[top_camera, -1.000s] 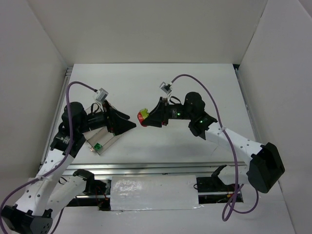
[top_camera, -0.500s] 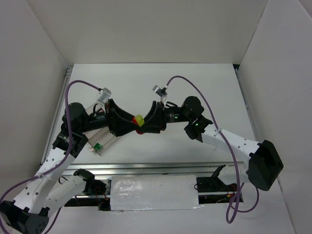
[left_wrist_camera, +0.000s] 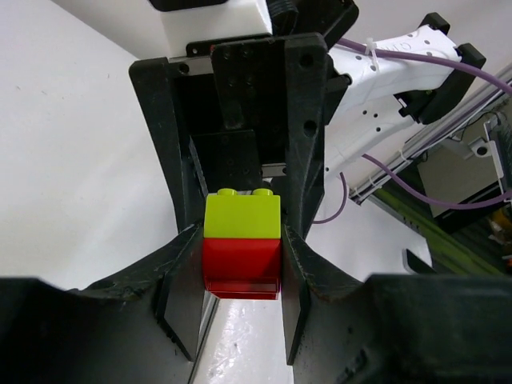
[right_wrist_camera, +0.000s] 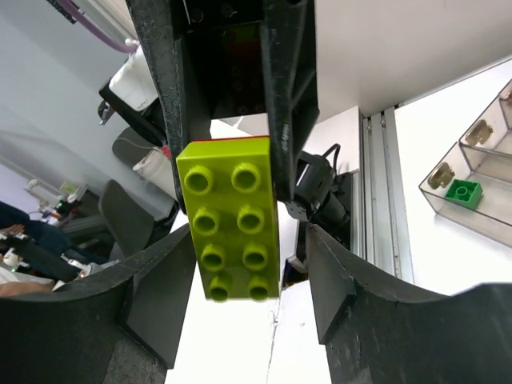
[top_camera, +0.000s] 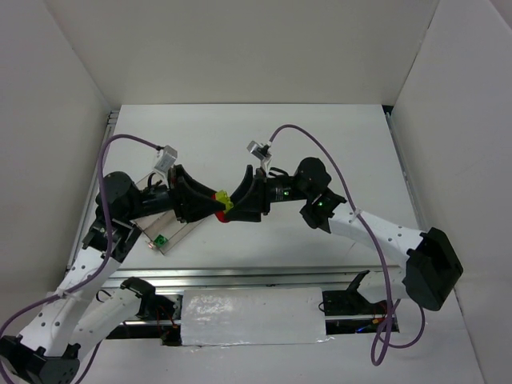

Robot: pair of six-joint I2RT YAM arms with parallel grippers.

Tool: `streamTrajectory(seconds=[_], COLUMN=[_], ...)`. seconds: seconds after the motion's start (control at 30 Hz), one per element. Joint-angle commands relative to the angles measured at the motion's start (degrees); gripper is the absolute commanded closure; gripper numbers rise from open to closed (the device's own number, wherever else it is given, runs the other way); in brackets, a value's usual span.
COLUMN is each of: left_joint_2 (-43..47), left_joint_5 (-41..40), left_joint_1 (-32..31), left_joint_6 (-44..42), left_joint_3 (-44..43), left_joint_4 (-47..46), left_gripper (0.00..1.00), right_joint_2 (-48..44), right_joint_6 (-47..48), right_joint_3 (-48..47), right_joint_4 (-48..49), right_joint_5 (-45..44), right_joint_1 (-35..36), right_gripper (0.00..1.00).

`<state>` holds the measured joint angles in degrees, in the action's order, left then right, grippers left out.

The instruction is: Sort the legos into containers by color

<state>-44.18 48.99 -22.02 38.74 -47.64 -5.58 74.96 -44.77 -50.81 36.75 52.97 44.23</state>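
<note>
**Two-colour brick stack, held between both arms: sorting barely begun**

- Left end effector (left_wrist_camera: pixel 241 268): closed on the red brick (left_wrist_camera: pixel 242 278), pads pressing both its sides.
- Yellow-green brick (left_wrist_camera: pixel 242 216): clipped onto the red one, studs facing the right end effector (right_wrist_camera: pixel 250 232). That one's jaws flank the brick but stand parted, with a gap showing on one side.
- Position: the stack hangs in the air over the worktop (top_camera: pixel 320 144), near the tray (top_camera: pixel 178 230).
- Done: one green brick (right_wrist_camera: pixel 464 193) lies at the end of one trough.
- Left, as I judge it: split the stack and drop each half into its own trough, then place any remaining bricks.
- Not made out: most of the tray, which is under the left arm, and the small tan shapes (right_wrist_camera: pixel 442 178) in the neighbouring troughs. No other loose bricks are in view.
</note>
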Motion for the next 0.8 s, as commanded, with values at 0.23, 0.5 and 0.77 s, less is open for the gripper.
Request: streamTrajectory(seconds=[0.23, 0.5, 0.77], left_joint_2=[2.00, 1.56, 0.68], left_joint_5=[4.00, 3.04, 2.16], left_joint_1=[-0.22, -0.22, -0.22], left_joint_6=[-3.15, -2.01, -2.18], left_joint_3=[-0.88, -0.96, -1.93], left_joint_4=[-3.11, -4.26, -3.47], left_gripper=[1.00, 1.00, 0.94], right_joint_2=[-4.38, -2.01, -1.57], right_joint_6=[0.74, -1.98, -2.34], right_joint_3=[-0.96, -1.22, -0.96], right_joint_4=[2.01, 5.78, 6.93], right_joint_5=[0.99, 2.93, 2.58], right_joint_1=[-1.86, -1.08, -0.72], right_gripper=[0.60, 0.48, 0.60])
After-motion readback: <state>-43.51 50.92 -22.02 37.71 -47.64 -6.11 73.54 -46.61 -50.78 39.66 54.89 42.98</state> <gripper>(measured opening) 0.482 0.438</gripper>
